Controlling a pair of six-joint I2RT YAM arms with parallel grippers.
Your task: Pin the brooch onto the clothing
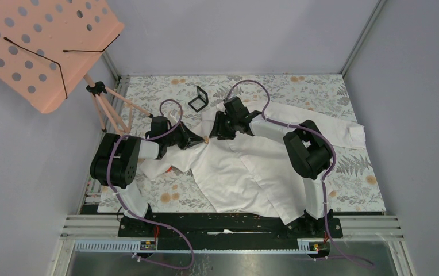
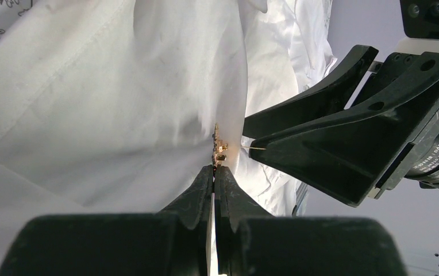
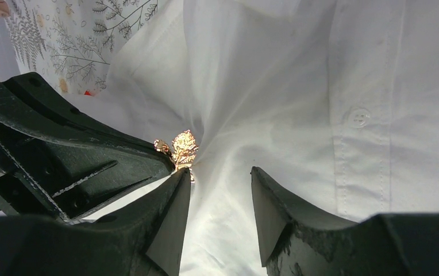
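Top external: left gripper (image 1: 199,141) and right gripper (image 1: 214,136) meet tip to tip over shirt (image 1: 246,172); brooch (image 1: 206,140) a speck between them. Left wrist: left gripper pressed together, apparently pinching brooch edge. Right wrist: right gripper spread, brooch beside one finger.

On my monitor the bench (image 1: 349,98) is covered by a cloth (image 1: 355,190) printed with pale leaves and flowers. A white long-sleeved shirt (image 1: 246,172) lies creased across its middle, with the lower edge reaching the near side. Behind the shirt, towards the back edge, a small black square case (image 1: 198,98) sits on the cloth.
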